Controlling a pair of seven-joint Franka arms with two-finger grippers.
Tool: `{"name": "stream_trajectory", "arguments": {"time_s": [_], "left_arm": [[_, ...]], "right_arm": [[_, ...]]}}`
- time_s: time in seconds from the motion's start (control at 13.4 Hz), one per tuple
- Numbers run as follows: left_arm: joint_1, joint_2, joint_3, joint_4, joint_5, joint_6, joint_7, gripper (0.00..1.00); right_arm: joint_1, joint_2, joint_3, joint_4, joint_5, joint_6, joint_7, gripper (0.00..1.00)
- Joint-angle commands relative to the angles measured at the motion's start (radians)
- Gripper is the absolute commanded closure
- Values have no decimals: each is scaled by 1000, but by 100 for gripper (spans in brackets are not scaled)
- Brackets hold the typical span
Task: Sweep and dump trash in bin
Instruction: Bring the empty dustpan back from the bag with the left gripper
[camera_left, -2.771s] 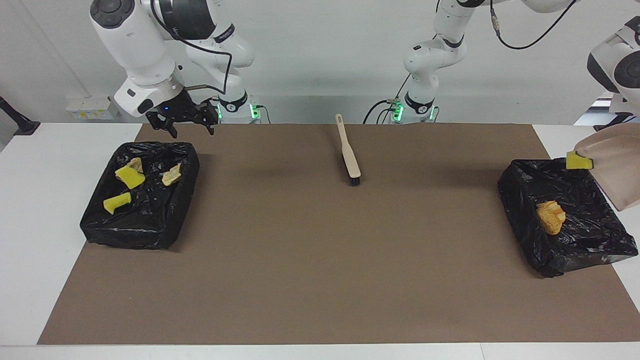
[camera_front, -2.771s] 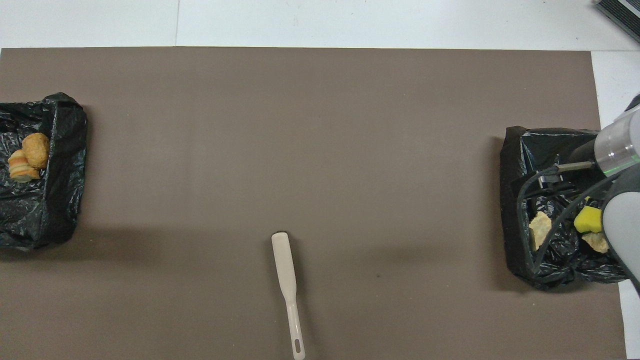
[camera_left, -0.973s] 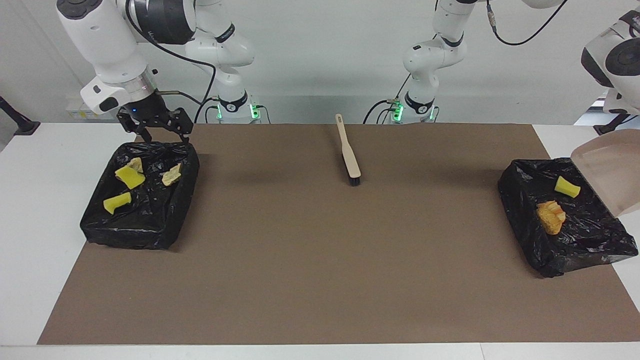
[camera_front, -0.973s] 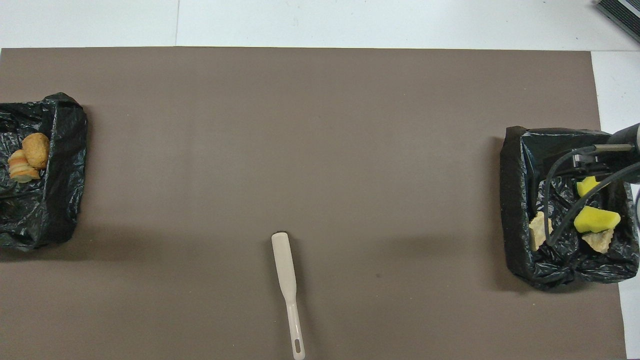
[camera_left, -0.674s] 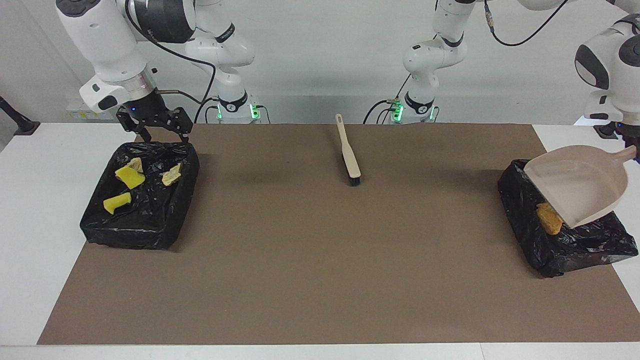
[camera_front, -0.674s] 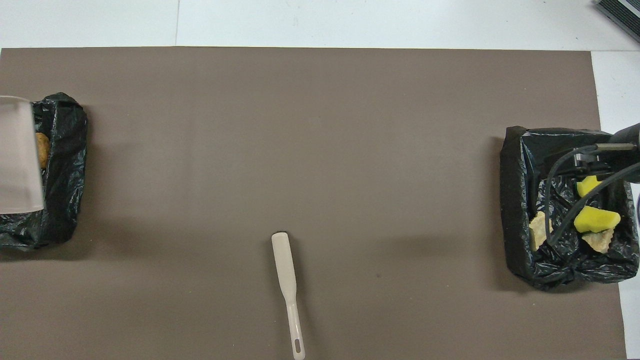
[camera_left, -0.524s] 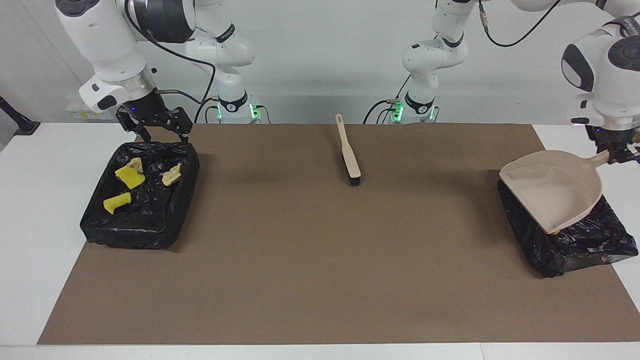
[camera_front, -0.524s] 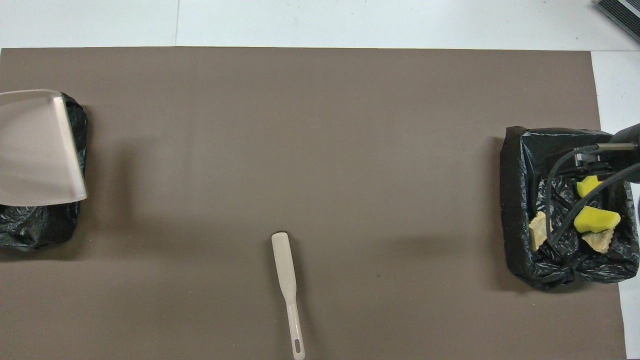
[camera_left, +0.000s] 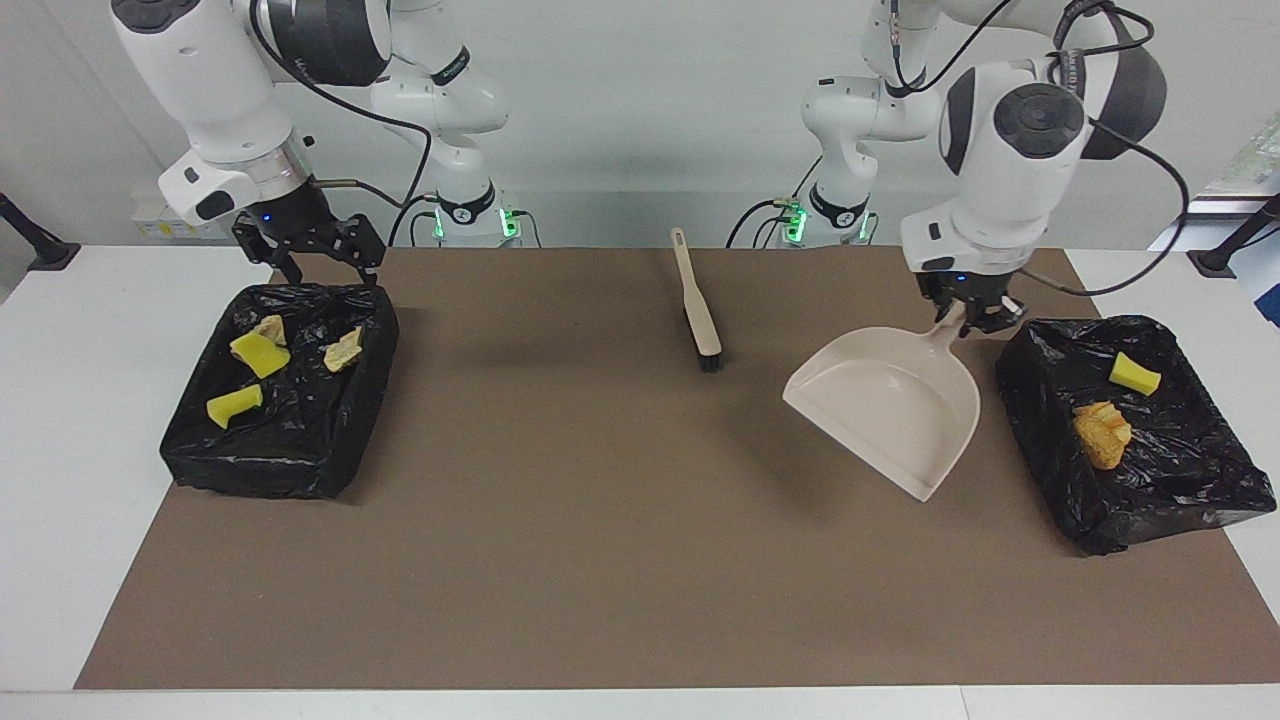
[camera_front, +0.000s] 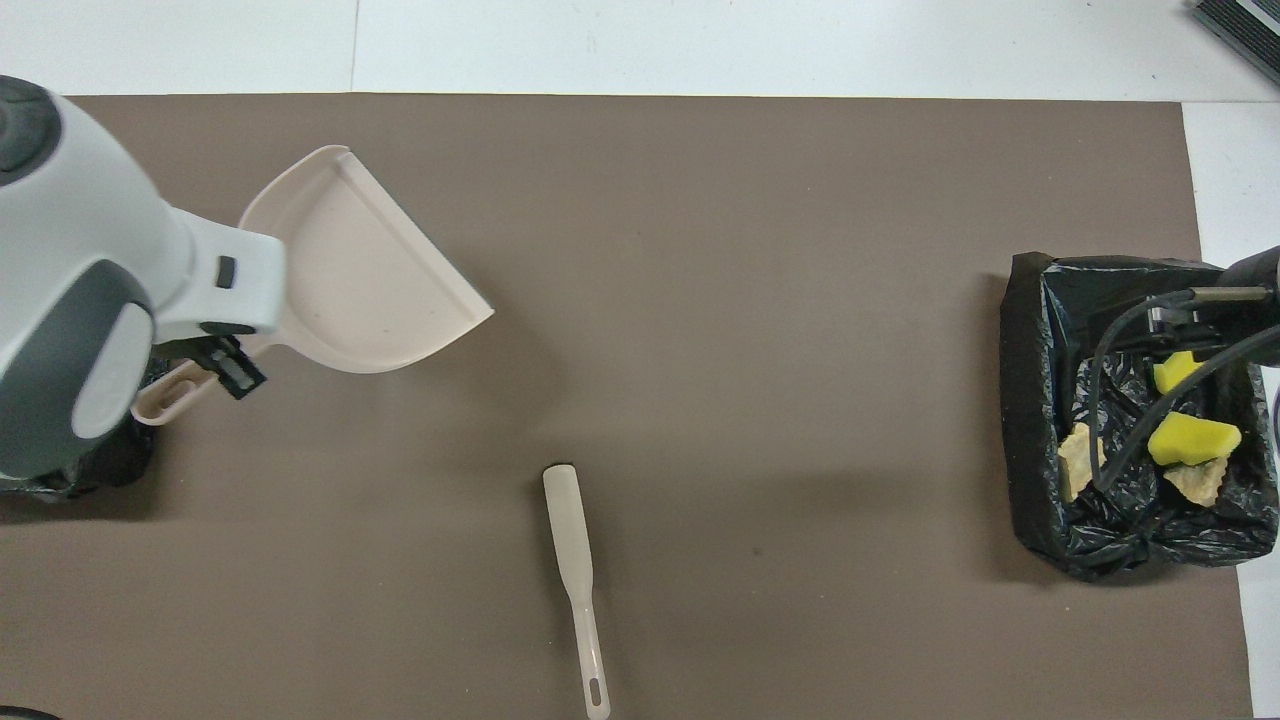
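My left gripper (camera_left: 968, 318) is shut on the handle of the empty beige dustpan (camera_left: 890, 410), which hangs tilted high over the brown mat beside the black-lined bin (camera_left: 1180, 480) at the left arm's end. That bin holds trash: a yellow sponge piece (camera_left: 1135, 373) and an orange foam chunk (camera_left: 1102, 433). In the overhead view the dustpan (camera_front: 360, 270) shows ahead of the left wrist. My right gripper (camera_left: 320, 268) hangs open and empty over the robot-side rim of the other bin (camera_left: 290, 460), which holds two yellow pieces (camera_left: 260, 353) and two tan chunks (camera_left: 343, 350).
The beige brush (camera_left: 697, 305) lies on the brown mat (camera_left: 600, 520) close to the robots, midway between the arms, bristles pointing away from them; in the overhead view the brush (camera_front: 573, 560) is near the bottom edge. White tabletop (camera_left: 70, 420) borders the mat.
The left arm has swung the dustpan off the bin and toward the table's middle, levelling it out. The bin's yellow and orange pieces show again. The right arm has moved a little.
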Motion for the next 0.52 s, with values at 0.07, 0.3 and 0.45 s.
{"name": "stream_trajectory", "arguments": {"time_s": [0.07,0.3,0.45], "left_arm": [[-167,45,20,9,-136,24,-412,100],[-250,126,20,26,-169,108,-634,100],[-264,184,20,66,-196,139,-732,100]], "right_arm": [[2,-2,-1,4,-2,5,11,0],[2,-2,-2,4,-2,9,13,0],[2,-2,-2,4,-2,9,13,0]]}}
